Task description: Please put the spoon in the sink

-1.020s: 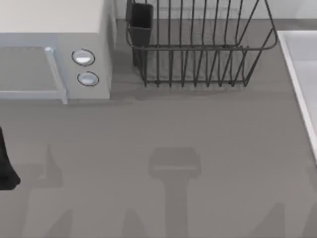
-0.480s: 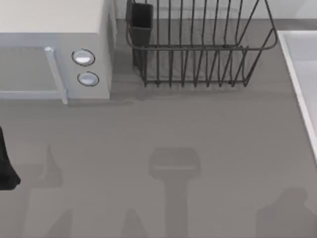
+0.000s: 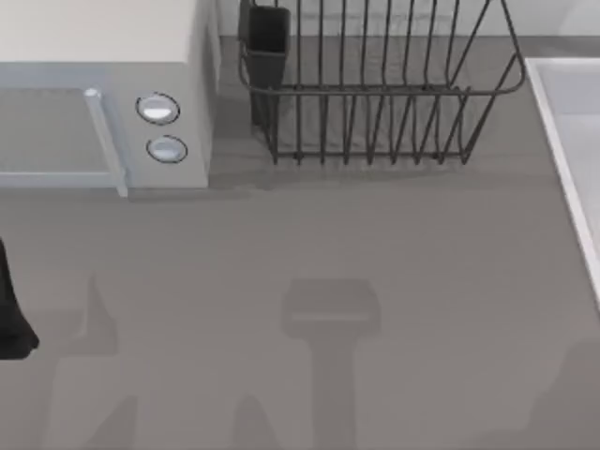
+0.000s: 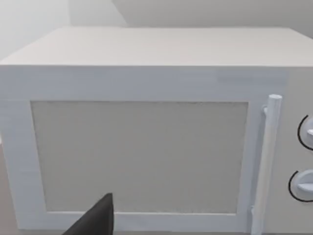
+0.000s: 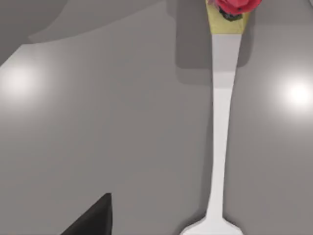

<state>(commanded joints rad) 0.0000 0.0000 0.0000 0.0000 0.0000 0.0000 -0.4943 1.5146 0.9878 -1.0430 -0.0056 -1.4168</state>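
A flat grey counter [image 3: 309, 253] fills most of the top view, matte and evenly lit, with soft shadows lying across its lower half: one blocky T-shaped shadow near the centre and slimmer pointed ones toward 7 and 8 o'clock. A white microwave [image 3: 103, 94] stands at about 10 o'clock, its door facing the counter, a bar handle [image 3: 105, 141] down the door's right edge and two round knobs [image 3: 161, 127] beside it. At 12 to 1 o'clock sits a dark wire dish rack [image 3: 380, 89] with a dark cup-like holder [image 3: 267, 42] hung at its left end. The sink [image 3: 567, 141] lies at 2 to 3 o'clock along the right edge of the table, a pale basin with a straight lighter rim, paler than the counter around it. A pale wall runs behind the rack and microwave.

The left arm [image 3: 11, 309] shows as a dark shape at the far left edge, about 9 o'clock. Its wrist view faces the microwave [image 4: 146, 132] door head-on, with one dark finger [image 4: 95, 220] in front of it; whether the left gripper is apart or together cannot be told.

In the right wrist view the spoon [image 5: 221, 132] lies flat on a glossy grey surface [image 5: 98, 122] with two bright light spots on it. Its pale, slim handle runs straight, with a yellow and red piece [image 5: 230, 12] at one end. One dark finger [image 5: 93, 218] of the right gripper sits apart from the spoon, not touching it; whether that gripper is apart or together cannot be told either.
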